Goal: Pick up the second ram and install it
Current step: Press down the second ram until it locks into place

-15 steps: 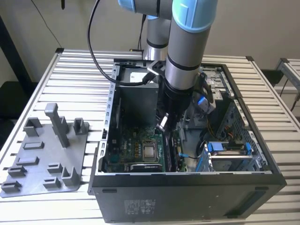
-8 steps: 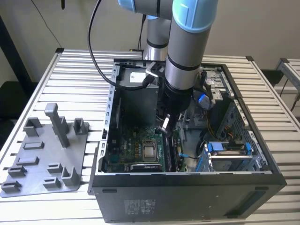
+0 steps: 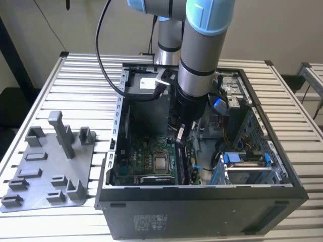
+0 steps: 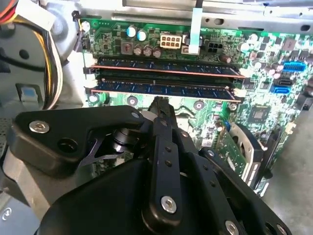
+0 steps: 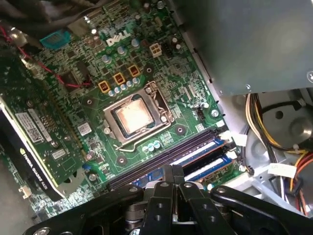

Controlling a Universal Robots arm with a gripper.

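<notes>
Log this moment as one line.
arm: inside computer case | gripper: shut, above RAM slots | RAM sticks: two seated side by side | motherboard: in view

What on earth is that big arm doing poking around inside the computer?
The robot arm has reached down into an open computer case lying on a slatted table. Its gripper sits right over the memory slots on the green motherboard. In the second wrist view, two long memory sticks lie in the slots side by side, and the second ram is the one next to the fingertips.
</notes>
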